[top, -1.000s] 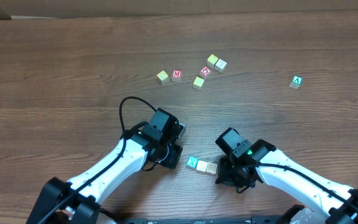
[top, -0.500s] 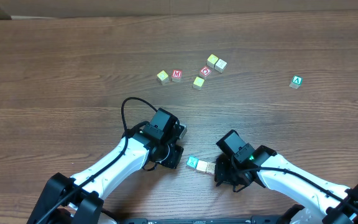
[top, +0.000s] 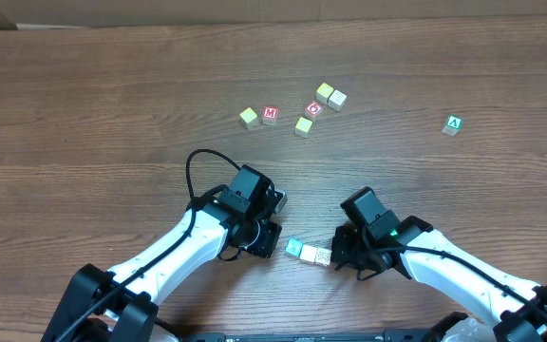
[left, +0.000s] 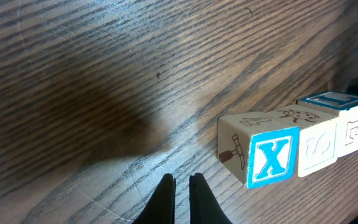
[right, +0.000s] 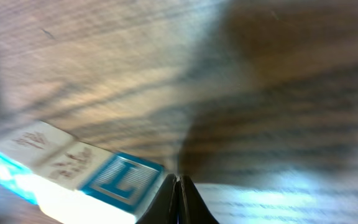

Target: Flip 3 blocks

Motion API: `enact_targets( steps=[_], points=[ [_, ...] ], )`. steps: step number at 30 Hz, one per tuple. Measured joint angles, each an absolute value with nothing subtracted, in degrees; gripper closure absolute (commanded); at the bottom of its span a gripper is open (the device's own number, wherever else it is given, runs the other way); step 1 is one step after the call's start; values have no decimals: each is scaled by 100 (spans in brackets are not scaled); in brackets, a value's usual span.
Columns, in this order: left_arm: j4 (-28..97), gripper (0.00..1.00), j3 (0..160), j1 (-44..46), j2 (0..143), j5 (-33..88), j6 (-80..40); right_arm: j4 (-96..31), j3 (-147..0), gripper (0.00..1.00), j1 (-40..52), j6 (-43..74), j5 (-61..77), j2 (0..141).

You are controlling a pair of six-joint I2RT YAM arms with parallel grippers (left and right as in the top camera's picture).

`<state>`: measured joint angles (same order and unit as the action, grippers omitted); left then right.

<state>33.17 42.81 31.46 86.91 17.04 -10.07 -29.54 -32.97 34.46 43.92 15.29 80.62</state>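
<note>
The left hand [left: 180, 182] and right hand [right: 178, 182], both pinched together and empty, flank a short row of blocks [top: 309, 254] near six o'clock on the desk [top: 112, 95]: left by the X block [left: 269, 158] at nine, right against the L block [right: 120, 180] at three. Push high and slowly, so it tips rather than slides.

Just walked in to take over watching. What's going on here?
Two robot arms flank a short row of blocks. Both claws are shut and hold nothing. The right claw sits at the L block on one end; the left claw hovers just short of the X block on the other end. More blocks lie scattered farther back.
</note>
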Motion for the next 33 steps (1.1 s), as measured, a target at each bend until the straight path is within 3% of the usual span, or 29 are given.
enact_targets(
  steps=[33],
  points=[
    [3068, 96, 4362, 3260, 9345, 2001, -1007, -3024, -3297, 96, 3422, 4652, 1925, 8062]
  ],
)
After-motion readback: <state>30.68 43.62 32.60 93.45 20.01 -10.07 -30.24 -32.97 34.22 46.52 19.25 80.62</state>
